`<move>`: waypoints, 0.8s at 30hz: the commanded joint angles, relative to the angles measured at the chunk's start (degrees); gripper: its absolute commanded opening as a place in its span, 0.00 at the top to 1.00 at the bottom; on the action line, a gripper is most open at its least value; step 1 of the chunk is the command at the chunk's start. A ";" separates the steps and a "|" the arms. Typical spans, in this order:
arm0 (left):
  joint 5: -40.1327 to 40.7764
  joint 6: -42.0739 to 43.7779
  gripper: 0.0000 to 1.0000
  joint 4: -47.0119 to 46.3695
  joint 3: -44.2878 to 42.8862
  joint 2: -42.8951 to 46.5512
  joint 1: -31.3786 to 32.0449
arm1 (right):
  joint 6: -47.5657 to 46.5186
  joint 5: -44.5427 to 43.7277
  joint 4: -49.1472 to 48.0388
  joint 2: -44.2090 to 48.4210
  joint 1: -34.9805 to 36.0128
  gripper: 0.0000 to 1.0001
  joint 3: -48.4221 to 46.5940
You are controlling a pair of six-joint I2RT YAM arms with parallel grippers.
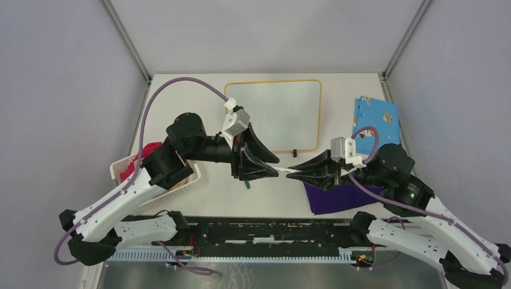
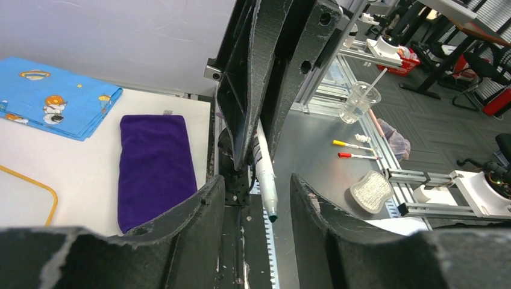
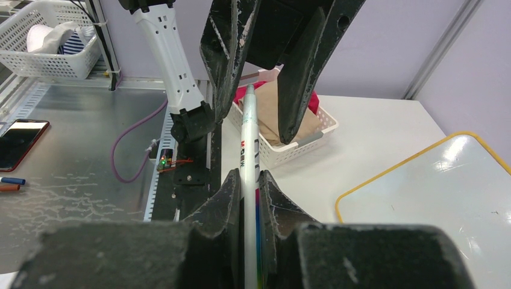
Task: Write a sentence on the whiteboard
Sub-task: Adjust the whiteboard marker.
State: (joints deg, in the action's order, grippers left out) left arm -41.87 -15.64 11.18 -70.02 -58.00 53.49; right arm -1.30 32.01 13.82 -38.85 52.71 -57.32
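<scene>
On my overhead feed the white table [image 1: 343,96] fills the cell, and the whiteboard [image 1: 283,108] lies flat at its far middle, yellow rim all round, well apart from both grippers. The left arm [image 1: 120,205] and right arm [image 1: 422,229] reach inward and meet nose to nose over the bare table just in front of the board's near edge. A white basket [image 1: 187,177] sits at the left with a red cloth [image 1: 141,153] in it. A blue cloth [image 1: 375,117] lies to the right of the board and a purple cloth [image 1: 337,195] lies nearer, partly under the right arm. The right gripper [image 3: 252,177] has its fingers pressed onto the barrel of a white marker [image 3: 248,138] – a firm pinch, with the pen pointing straight at the other arm. The left gripper [image 2: 258,180] stands with its fingers spread to either side of the marker's dark-green tip, and its own camera shows a gap on each side, so it pinches nothing. Smallest of all, a green bit [image 1: 247,185] lies on the table under the left gripper and a dark speck [image 1: 294,151] sits at the board's near rim – I cannot tell what either is.
</scene>
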 commanded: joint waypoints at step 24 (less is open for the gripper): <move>-0.77 -2.38 0.63 -3.51 -0.73 0.97 0.87 | 0.99 -0.10 -3.15 -0.26 0.00 1.00 -1.29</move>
State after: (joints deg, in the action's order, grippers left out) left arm -42.06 -16.05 10.15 -70.02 -57.65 53.87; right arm -0.91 32.01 13.78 -39.07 52.71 -57.32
